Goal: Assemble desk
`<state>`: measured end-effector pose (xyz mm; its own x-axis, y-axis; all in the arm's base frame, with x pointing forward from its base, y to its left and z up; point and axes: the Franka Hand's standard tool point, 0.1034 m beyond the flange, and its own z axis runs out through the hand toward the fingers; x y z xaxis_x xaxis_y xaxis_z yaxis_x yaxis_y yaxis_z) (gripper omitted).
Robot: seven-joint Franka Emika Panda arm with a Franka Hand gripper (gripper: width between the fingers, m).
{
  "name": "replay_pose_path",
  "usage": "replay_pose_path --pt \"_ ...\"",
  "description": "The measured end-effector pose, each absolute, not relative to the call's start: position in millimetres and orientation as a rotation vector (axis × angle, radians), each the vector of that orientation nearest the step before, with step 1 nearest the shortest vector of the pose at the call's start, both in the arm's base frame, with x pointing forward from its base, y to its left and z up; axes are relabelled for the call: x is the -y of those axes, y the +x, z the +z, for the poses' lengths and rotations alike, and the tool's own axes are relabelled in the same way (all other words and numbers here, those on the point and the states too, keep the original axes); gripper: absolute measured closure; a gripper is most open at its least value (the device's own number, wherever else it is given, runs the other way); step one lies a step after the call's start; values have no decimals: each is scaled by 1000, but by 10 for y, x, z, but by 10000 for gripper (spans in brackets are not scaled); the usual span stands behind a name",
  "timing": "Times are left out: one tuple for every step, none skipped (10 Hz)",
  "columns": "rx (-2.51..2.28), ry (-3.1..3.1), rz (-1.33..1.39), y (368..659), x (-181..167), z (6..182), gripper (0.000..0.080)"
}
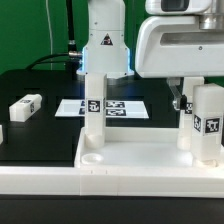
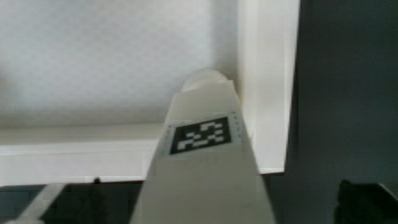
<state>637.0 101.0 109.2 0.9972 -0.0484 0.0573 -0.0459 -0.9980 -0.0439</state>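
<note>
The white desk top (image 1: 140, 160) lies at the front with its raised rim up. One white tagged leg (image 1: 93, 110) stands upright in its corner socket at the exterior view's left. A second leg (image 1: 207, 120) stands upright at the corner on the exterior view's right. My gripper (image 1: 203, 100) is down over this second leg, one finger (image 1: 178, 98) showing beside it with a gap. In the wrist view the leg (image 2: 208, 150) runs between my gripper's (image 2: 214, 208) dark fingers (image 2: 361, 200), which stand clear of its sides. The gripper is open.
A loose white leg (image 1: 25, 105) lies on the black table at the exterior view's left, and another white piece (image 1: 2, 131) shows at the left edge. The marker board (image 1: 125, 106) lies behind the desk top. The robot base (image 1: 103, 45) stands at the back.
</note>
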Motion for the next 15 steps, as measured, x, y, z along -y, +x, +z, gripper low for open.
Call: replay_pose_path --pt "-42 -3101 -91 6370 -1003 1092 236" --pt "-37 -3103 -91 6369 -1003 1091 372" --pt "-40 -3103 -91 6369 -1001 1090 372" --pt "-40 -3103 -91 6369 -1000 1089 511" --pt "-40 -3103 -91 6369 -1000 1089 511" --pt "-69 -3102 -90 6369 -1000 1089 511" --pt "-94 -3101 -89 6369 -1000 1089 511" --pt "-95 -3101 -89 6369 -1000 1089 511" --pt "-172 -3096 -88 6368 -1002 1088 511" --pt "-296 -3084 -85 6368 -1002 1087 511" --pt "-378 -3072 -82 6367 -1001 1085 511" --pt "-588 -3020 -81 6369 -987 1078 511" --pt "-721 -2980 -92 6379 -980 1075 509" --pt "-819 -2952 -90 6380 -981 1075 509" --pt "-988 -2887 -84 6378 -966 1073 509"
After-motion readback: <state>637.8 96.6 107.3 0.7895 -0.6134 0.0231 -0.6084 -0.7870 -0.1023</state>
